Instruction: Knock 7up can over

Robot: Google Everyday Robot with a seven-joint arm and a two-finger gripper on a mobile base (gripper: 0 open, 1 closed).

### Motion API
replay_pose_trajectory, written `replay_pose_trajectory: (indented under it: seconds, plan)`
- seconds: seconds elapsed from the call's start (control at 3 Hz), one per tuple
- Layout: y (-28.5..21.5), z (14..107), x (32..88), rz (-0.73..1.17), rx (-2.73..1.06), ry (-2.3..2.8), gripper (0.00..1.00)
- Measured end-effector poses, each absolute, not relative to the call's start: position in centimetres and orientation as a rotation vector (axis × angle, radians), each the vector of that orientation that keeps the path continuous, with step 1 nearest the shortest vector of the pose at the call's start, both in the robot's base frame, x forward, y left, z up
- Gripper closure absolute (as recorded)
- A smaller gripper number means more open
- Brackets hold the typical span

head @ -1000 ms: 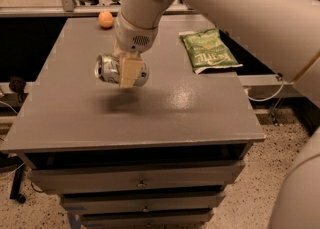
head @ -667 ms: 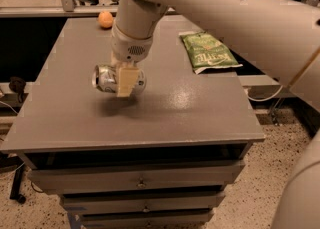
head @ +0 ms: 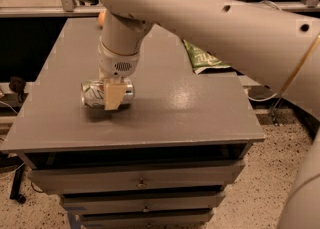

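Presently: 7up can (head: 92,94) lies on its side at the near-left part of the tabletop (head: 200,118), long axis running left to right, silver end facing left. A dark shadow sits under it. I cannot tell whether it rests on the surface or hangs just above.

Gripper (head: 114,93) is directly over the can, pointing straight down from the arm (head: 210,18), which reaches in from the far right. The fingers (head: 114,99) are opening across the can's middle. The near one is in front of the can's side, and the far one is hidden behind it.

Judgement: the can is already off its base, so the step in hand is letting go and leaving it lying down.
- Make sure the can bears on the tabletop as the fingers part.
- Part them only enough to free it, evenly on both sides, so neither one nudges it.
- Lift straight up. A can lying this way would roll toward the near or far edge, and the near edge is the closer one.
- A sideways drag could also stand it back up or spin it.

Writing: the can shows a white body with green marking, but no word can be read. The green chip bag (head: 202,59) at the far right, half under the arm, has pale print that is also illegible. A small orange object (head: 101,18) sits at the far edge, well apart from the can. Drawers (head: 140,180) below carry no labels.
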State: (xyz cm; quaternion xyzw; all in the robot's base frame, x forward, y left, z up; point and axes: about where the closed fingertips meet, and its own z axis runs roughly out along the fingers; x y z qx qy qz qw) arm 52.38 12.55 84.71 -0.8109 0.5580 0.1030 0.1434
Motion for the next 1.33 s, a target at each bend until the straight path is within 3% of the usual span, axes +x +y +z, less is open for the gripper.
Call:
replay_pose_trajectory:
  seconds: [0.33,0.67,1.33]
  plan:
    - [13.06,84.32,51.78,0.306,-2.348,1.603,0.13]
    - [13.35,84.23,51.53,0.310,-2.362,1.595,0.00]
    - [13.38,84.05,51.19,0.322,-2.431,1.574,0.00]
